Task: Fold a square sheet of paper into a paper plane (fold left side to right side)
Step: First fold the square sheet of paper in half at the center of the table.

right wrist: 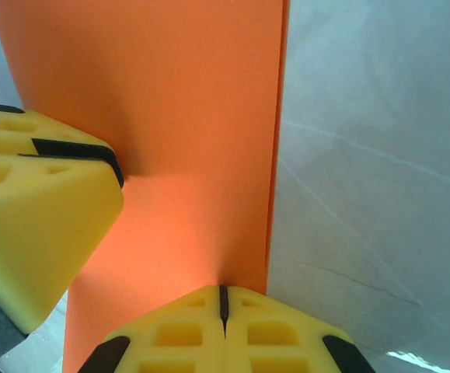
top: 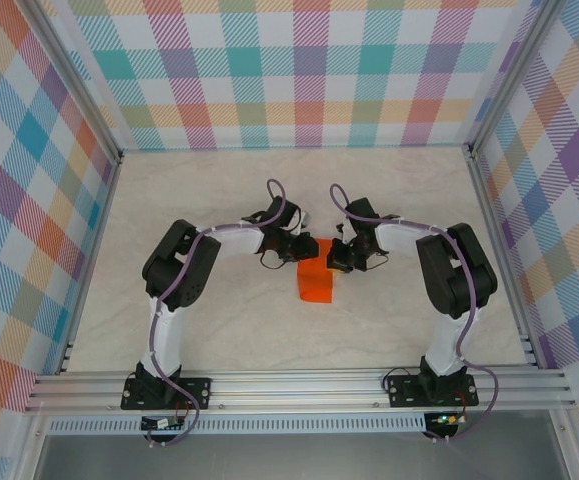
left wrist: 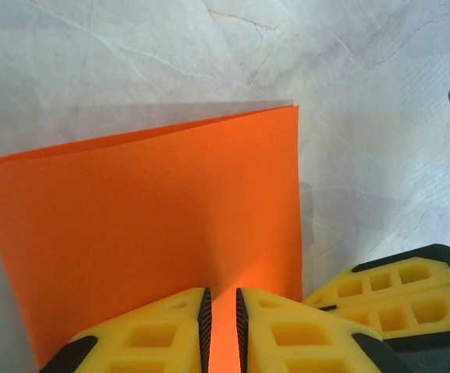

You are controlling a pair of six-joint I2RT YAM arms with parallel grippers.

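The square sheet of paper (top: 315, 286) is bright orange and lies folded in half on the table, its two layers meeting along one edge (right wrist: 275, 155). No paper plane is in view. My left gripper (top: 297, 250) stands over the sheet's far left part. In the left wrist view the left gripper (left wrist: 221, 305) has its jaws a narrow gap apart, tips down on the sheet (left wrist: 147, 210), with orange showing between them. My right gripper (right wrist: 224, 294) is shut, tips on the sheet (right wrist: 186, 116) close to the doubled edge. The two grippers nearly touch.
The pale marbled tabletop (top: 209, 200) spreads round the sheet. Plaid walls (top: 299, 70) and aluminium rails (top: 299, 385) enclose it on all sides. The right gripper's yellow fingers (left wrist: 395, 299) show in the left wrist view, and a left finger (right wrist: 38, 210) in the right wrist view.
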